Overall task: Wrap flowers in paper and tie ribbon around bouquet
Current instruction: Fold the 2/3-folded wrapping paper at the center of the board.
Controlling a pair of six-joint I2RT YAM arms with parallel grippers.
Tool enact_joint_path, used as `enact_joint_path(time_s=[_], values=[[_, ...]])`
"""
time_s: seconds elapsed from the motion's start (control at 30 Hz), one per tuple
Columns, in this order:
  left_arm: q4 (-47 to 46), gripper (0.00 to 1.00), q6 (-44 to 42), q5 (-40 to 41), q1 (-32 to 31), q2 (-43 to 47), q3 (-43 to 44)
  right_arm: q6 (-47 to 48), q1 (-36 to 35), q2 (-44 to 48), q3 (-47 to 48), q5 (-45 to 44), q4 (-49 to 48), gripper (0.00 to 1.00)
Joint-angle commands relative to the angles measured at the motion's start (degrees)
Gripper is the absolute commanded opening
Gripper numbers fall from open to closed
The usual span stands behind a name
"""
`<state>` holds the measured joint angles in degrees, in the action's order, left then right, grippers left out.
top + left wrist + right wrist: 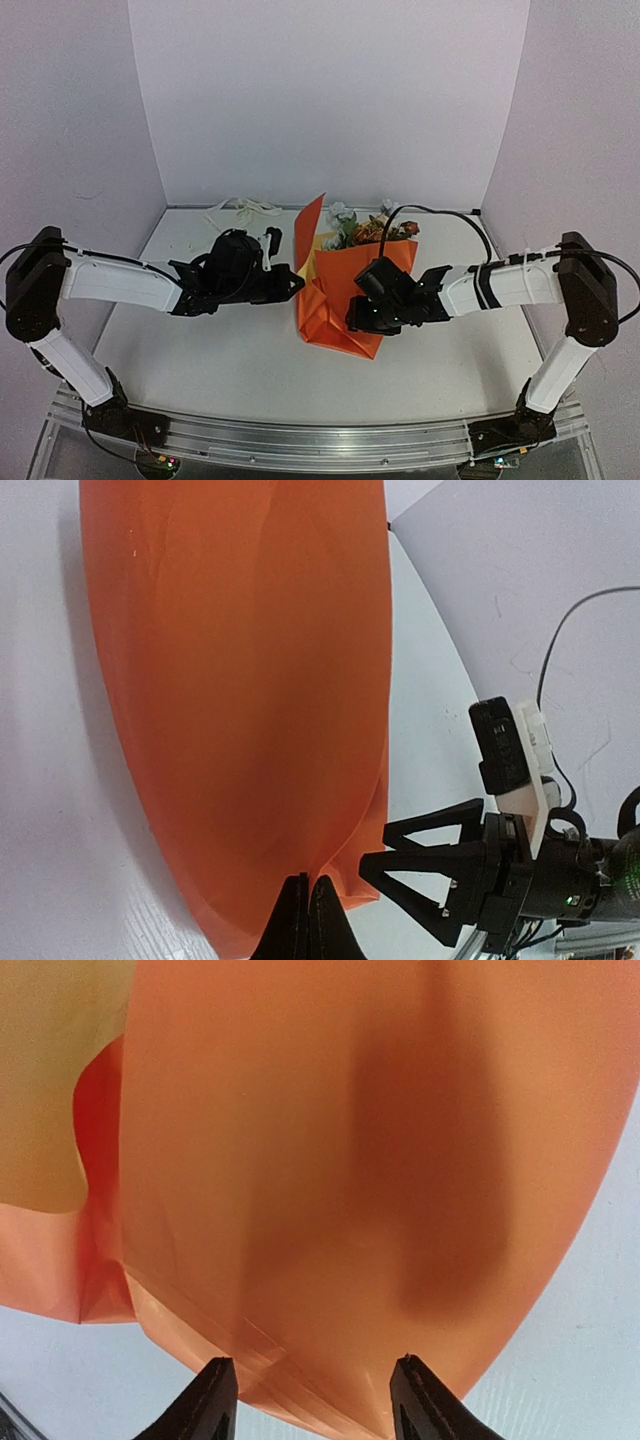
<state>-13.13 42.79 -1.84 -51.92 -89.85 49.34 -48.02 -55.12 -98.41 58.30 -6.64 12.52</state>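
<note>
The left pincer [296,285] is pressed together, and its tips [307,912] pinch the near edge of the orange paper [335,300]. From there the sheet [240,680] rises ahead of the tips as one broad, smooth orange face. The right pincer [357,320] comes in from the other side of the folded paper, facing the left one, with its jaws spread. In the right wrist view the lower fold of the paper [350,1160] hangs just ahead of the spread fingers [213,1400] and reaches down between them. Whether they touch it cannot be told. To that pincer's left a yellow inner face shows past the orange.

The flowers [365,230] stick out of the paper's far open end, beyond both pincers. The ribbon [245,210] lies loose on the table [200,350], well beyond the left pincer, near the back wall.
</note>
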Motion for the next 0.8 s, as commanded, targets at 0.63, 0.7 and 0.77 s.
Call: enact_joint_path(time_s=[0.63,0.7,0.77], values=[[5.1,0.0,-10.4,-13.3,-6.2,-20.8,18.4,-13.5,1.6,15.5,-17.6,-4.0,-12.1,0.46],[5.2,0.0,-10.5,-13.2,-6.6,-21.5,19.1,-14.8,2.1,18.3,-19.2,-4.8,-12.1,0.52],[5.6,0.0,-10.8,-13.2,-6.9,-22.3,19.9,-15.5,3.0,19.7,-19.4,-4.5,-12.1,0.61]])
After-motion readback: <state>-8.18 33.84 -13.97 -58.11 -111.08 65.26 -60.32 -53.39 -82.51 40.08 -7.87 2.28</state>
